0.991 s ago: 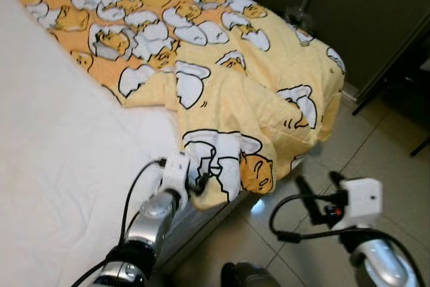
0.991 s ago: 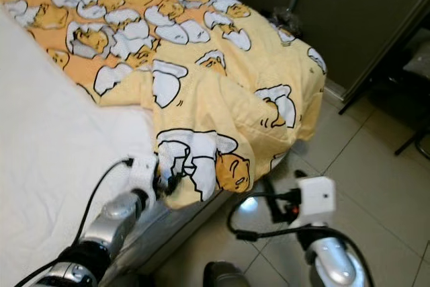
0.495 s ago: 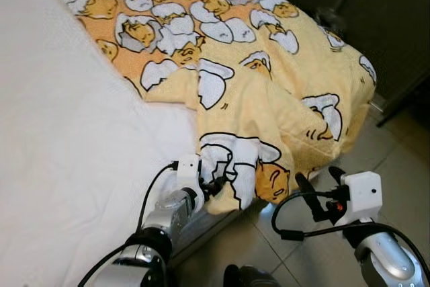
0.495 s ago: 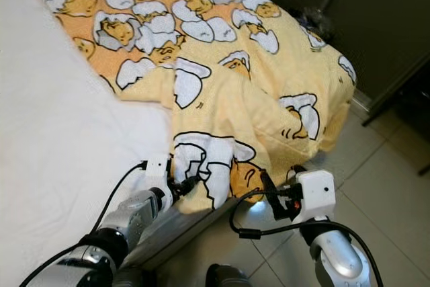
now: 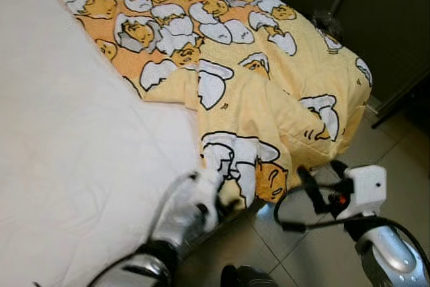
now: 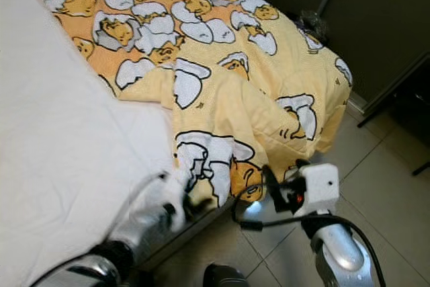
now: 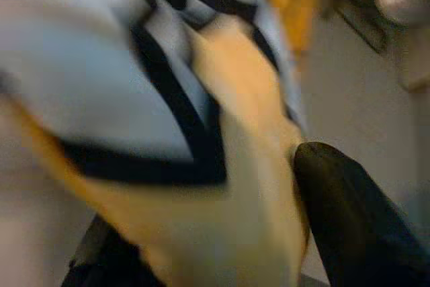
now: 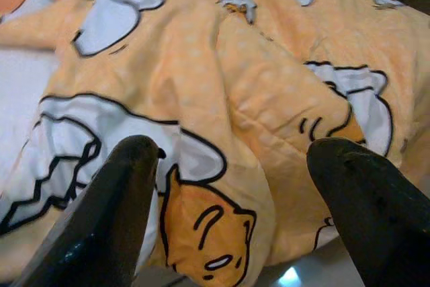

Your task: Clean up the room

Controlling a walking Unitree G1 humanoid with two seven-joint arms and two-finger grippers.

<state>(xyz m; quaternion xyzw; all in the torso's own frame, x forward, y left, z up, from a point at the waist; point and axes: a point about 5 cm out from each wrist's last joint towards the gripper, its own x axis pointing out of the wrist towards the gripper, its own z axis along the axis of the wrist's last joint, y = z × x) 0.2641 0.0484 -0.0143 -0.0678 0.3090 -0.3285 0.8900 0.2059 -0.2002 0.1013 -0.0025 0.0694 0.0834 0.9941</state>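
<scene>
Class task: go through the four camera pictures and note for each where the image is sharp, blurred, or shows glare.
Left eye view: the blanket is sharp, the left gripper is smeared by motion. Right eye view: a bright spot of glare on the floor tile beside the right gripper. Left wrist view: the cloth is close and badly blurred. Right wrist view: the print is clear, and both fingers are soft.
</scene>
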